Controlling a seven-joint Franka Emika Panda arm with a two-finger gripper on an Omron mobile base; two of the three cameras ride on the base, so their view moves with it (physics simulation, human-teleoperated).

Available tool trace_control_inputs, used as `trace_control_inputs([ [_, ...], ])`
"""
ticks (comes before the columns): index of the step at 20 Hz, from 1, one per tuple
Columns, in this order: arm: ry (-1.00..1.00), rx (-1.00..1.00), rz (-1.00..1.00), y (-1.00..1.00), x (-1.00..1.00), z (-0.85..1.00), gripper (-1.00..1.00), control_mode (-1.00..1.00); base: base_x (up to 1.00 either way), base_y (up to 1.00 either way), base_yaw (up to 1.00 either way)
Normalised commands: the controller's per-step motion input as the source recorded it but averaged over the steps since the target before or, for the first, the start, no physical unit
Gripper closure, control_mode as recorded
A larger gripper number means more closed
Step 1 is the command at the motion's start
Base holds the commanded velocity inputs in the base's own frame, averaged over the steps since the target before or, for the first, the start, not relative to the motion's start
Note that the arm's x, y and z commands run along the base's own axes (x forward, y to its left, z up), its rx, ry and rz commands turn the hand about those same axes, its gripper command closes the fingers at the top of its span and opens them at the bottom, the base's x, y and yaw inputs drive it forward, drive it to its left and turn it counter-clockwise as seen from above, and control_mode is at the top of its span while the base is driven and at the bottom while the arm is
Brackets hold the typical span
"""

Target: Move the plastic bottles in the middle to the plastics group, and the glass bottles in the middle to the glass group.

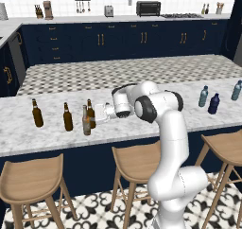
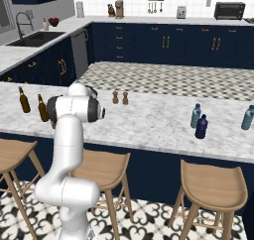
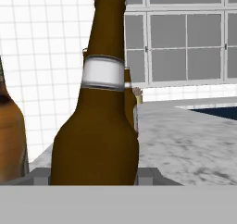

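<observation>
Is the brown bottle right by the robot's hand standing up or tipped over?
Standing up. The dark brown bottle stands on the counter with its neck pointing up, and the hand view shows it upright between the gripper's fingers.

We see a grey-white marble tabletop (image 1: pixel 142 124) with everything standing upright on it. Taking the navy bottle (image 1: pixel 214 103) as our landmark, one teal bottle (image 1: pixel 203 96) stands just beside it and another (image 1: pixel 236 90) near its other side. Well apart from it stand two brown beer bottles (image 1: pixel 37 113) (image 1: pixel 68 117), then a dark brown bottle (image 1: pixel 90 114) touching or almost touching an amber bottle (image 1: pixel 86 121). Two small shakers (image 2: pixel 120 97) stand between.
</observation>
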Motion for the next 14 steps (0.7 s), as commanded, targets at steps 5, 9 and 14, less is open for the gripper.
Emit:
trace_control_inputs([
  [5, -0.03, 0.00, 0.01, -0.03, 0.00, -0.42, 1.00, -1.00, 0.00, 0.00, 0.00],
  [9, -0.04, 0.00, 0.00, -0.22, 0.00, -0.36, 1.00, -1.00, 0.00, 0.00, 0.00],
  [14, -0.07, 0.00, 0.00, -0.20, -0.02, -0.34, 1.00, -1.00, 0.00, 0.00, 0.00],
])
